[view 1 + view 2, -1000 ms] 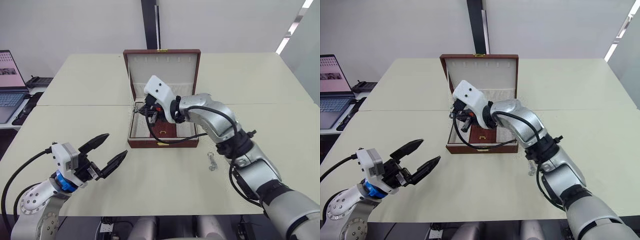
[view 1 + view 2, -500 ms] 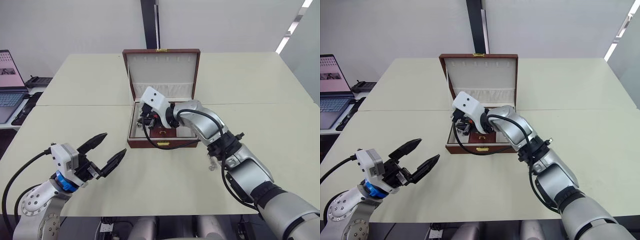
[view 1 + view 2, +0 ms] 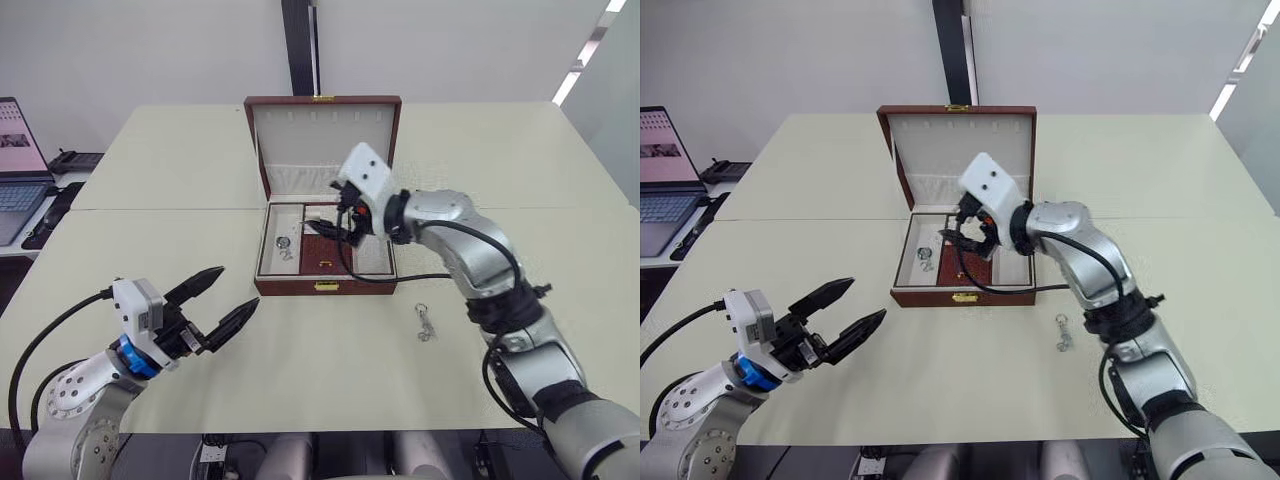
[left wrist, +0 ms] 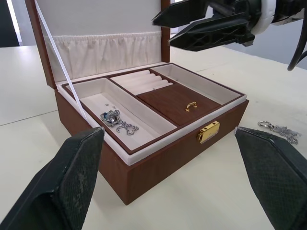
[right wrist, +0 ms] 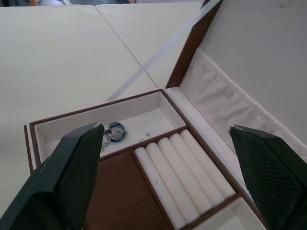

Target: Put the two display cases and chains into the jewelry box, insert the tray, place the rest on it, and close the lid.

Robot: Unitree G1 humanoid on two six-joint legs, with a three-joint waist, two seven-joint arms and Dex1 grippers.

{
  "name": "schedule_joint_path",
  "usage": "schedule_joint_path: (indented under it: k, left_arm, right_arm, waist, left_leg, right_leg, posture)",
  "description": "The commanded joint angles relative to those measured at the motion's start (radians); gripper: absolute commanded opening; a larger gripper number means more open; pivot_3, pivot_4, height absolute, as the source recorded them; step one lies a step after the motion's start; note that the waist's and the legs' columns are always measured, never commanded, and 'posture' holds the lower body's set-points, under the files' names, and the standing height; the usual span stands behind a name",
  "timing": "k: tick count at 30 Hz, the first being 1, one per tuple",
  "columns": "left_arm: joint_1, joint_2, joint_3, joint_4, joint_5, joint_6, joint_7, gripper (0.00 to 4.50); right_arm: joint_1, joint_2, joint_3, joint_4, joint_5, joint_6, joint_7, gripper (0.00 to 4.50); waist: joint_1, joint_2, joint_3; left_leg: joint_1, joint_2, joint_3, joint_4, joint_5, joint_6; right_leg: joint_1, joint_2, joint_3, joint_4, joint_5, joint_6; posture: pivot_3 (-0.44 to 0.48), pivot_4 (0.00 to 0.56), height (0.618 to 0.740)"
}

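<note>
The jewelry box [image 3: 325,286] stands mid-table with its lid [image 3: 325,135] upright and open. The tray [image 3: 328,258] sits inside it. One silvery trinket [image 3: 283,243] lies in the tray's left compartment, seen close as the trinket [image 4: 115,120] in the left wrist view. The other trinket [image 3: 424,322] lies on the table, right of the box. My right gripper [image 3: 325,222] hovers open and empty above the tray's middle. My left gripper [image 3: 240,286] is open and empty over the table, front left of the box. The display cases and chains are hidden.
A laptop [image 3: 18,185] and a black device [image 3: 75,160] sit on a side table at far left. A white ribbon stay [image 4: 60,62] runs from lid to box on its left side. A gold clasp [image 4: 209,132] is on the box's front.
My right gripper opened and swung right from over the tray's left compartment, leaving a trinket there. The left gripper stayed open and barely shifted.
</note>
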State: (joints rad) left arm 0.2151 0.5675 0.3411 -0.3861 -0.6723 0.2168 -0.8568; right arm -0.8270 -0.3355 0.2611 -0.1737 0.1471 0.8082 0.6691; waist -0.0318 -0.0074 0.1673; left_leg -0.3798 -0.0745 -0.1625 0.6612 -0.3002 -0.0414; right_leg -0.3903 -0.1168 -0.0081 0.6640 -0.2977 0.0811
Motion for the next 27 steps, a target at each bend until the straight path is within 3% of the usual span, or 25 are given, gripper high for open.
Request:
schedule_joint_path:
  k: [1, 9, 12, 15, 18, 23, 27]
  left_arm:
    - [-0.011, 0.023, 0.042, 0.007, -0.003, -0.008, -0.006, 4.5]
    - [-0.01, 0.036, 0.102, 0.093, 0.034, -0.023, 0.018, 4.5]
    - [0.008, 0.044, 0.104, 0.111, 0.073, -0.021, 0.034, 4.5]
    - [0.015, 0.043, 0.118, 0.143, 0.103, -0.023, 0.057, 4.5]
    - [0.008, 0.046, 0.14, 0.19, 0.128, -0.028, 0.082, 4.5]
    - [-0.014, 0.054, 0.151, 0.254, 0.163, -0.09, 0.063, 4.5]
    - [-0.031, 0.061, 0.147, 0.282, 0.176, -0.111, 0.053, 4.5]
  right_arm:
    - [0.088, -0.08, -0.127, -0.208, 0.039, 0.021, -0.01, 4.48]
    - [0.443, -0.293, -0.377, -0.408, 0.062, -0.1, 0.019, 4.48]
    - [0.568, -0.266, -0.522, -0.432, 0.134, -0.08, -0.007, 4.48]
    - [0.808, -0.275, -0.614, -0.422, 0.105, -0.22, 0.023, 4.48]
    - [0.951, -0.268, -0.656, -0.398, 0.076, -0.329, 0.009, 4.48]
    - [1.101, -0.253, -0.686, -0.341, 0.034, -0.513, -0.001, 4.48]
    - [1.162, -0.249, -0.702, -0.343, 0.075, -0.521, 0.017, 4.48]
  waist:
    - [0.001, 0.0, 0.0]
    - [0.005, 0.0, 0.0]
    - [0.001, 0.0, 0.0]
    - [0.008, -0.001, -0.001]
    - [0.012, -0.001, 0.0]
    - [0.008, -0.001, -0.001]
    - [0.007, -0.001, -0.001]
  left_leg:
    - [0.0, 0.0, 0.0, 0.0, 0.0, 0.0]
    - [0.0, -0.001, 0.001, 0.0, 0.0, 0.0]
    - [0.001, 0.0, 0.002, 0.0, 0.0, 0.0]
    - [0.001, 0.0, 0.001, 0.0, 0.0, 0.0]
    - [0.0, -0.001, 0.002, 0.0, 0.0, 0.001]
    - [0.006, 0.0, 0.002, 0.0, 0.0, 0.001]
    - [0.006, 0.0, 0.002, 0.0, 0.0, 0.001]
  right_leg:
    - [0.0, 0.0, 0.0, 0.0, 0.0, 0.0]
    - [0.002, 0.0, 0.0, -0.001, 0.0, 0.0]
    - [0.002, 0.001, 0.0, -0.001, 0.0, 0.0]
    - [0.003, 0.0, -0.001, -0.001, 0.0, 0.0]
    - [0.003, 0.0, 0.0, -0.001, 0.0, 0.0]
    - [0.007, 0.001, 0.0, -0.001, 0.0, 0.001]
    - [0.008, 0.001, 0.001, -0.001, 0.0, 0.001]
  posture:
    - [0.0, 0.15, 0.74]
    - [0.0, 0.15, 0.74]
    - [0.0, 0.15, 0.74]
    - [0.0, 0.15, 0.74]
    - [0.0, 0.15, 0.74]
    - [0.0, 0.15, 0.74]
    - [0.0, 0.15, 0.74]
